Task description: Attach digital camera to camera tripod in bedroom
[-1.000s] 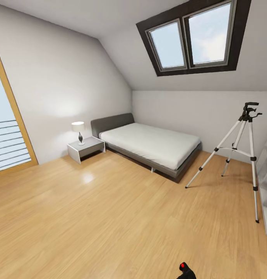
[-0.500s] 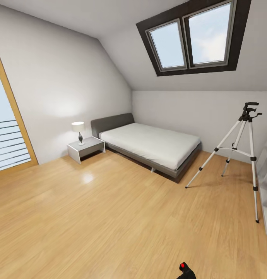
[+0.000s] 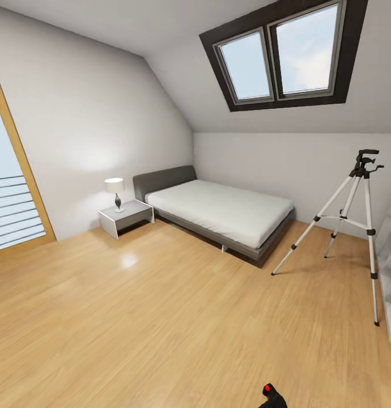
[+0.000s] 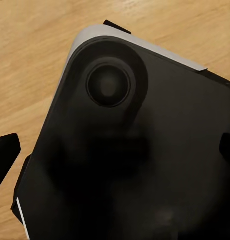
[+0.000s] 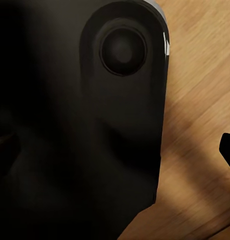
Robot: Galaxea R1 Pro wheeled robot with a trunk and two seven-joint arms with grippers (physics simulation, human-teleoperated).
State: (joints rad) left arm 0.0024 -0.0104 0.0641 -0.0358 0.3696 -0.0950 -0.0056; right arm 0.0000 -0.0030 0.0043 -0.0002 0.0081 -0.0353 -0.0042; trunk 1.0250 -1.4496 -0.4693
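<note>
The camera [image 3: 271, 397] peeks in at the bottom edge of the head view, its red dot up, lying on the floor in front of the robot. The base is standing still. The tripod [image 3: 354, 226] stands well apart from it, over by the far wall to the right, legs splayed on the wood floor and its black head free, with the bed [image 3: 218, 212] between it and the nightstand [image 3: 126, 217] with its lamp [image 3: 115, 192].

Both wrist views look down onto a large dark rounded body (probably the robot's own base) with wood floor beyond, so both arms seem to hang tucked downward. A dark fingertip [image 4: 5, 155] shows at the edge of the left view and another [image 5: 227, 150] in the right. Whether either gripper is spread or pinching something, I cannot tell.
</note>
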